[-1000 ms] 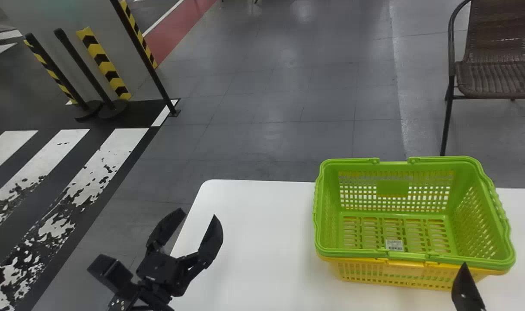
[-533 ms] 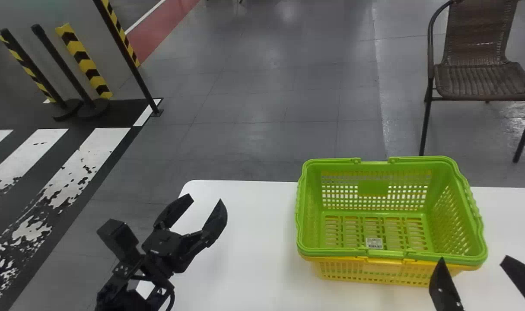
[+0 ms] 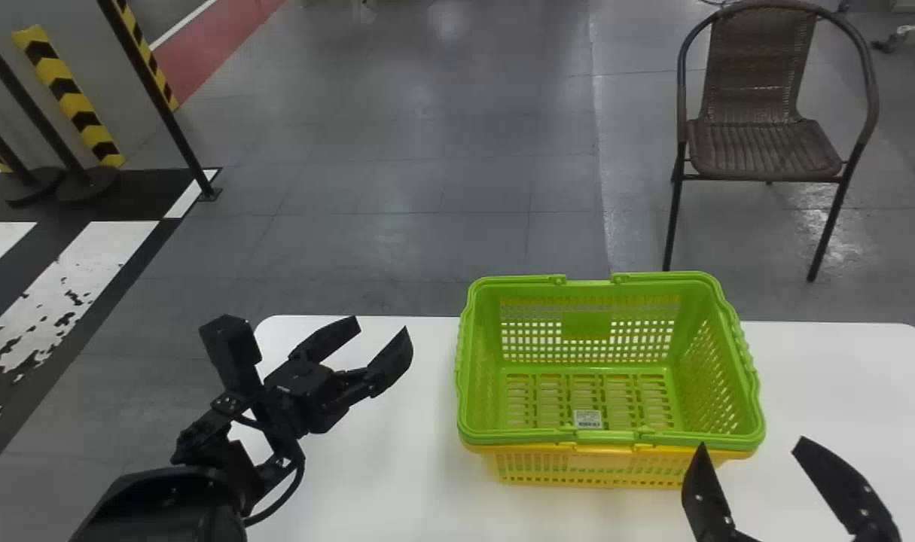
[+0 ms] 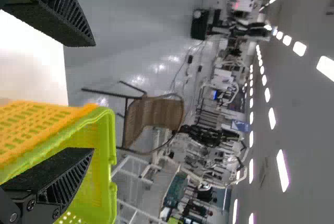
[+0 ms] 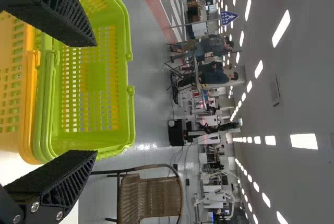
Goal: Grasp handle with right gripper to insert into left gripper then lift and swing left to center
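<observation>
From my head view, the green basket (image 3: pixel 587 324) has a small white label (image 3: pixel 587 419) inside, its print too small for me to read; its near handle (image 3: pixel 605 436) seems to lie folded along the rim. The right gripper (image 3: pixel 751 446), cut off below, is open by the basket's near right corner, one finger covering part of the yellow basket (image 3: pixel 547 468) under it. The left gripper (image 3: pixel 378 330) is open well left of the basket, over the white table (image 3: pixel 397 421); a wicker chair (image 3: pixel 766 147) stands beyond it. In the left wrist view, one parted finger hides some of the green basket, which is cut off at the edge. In the right wrist view, the parted fingers frame both baskets, and a blue sign (image 5: pixel 228 18) stands far beyond them.
</observation>
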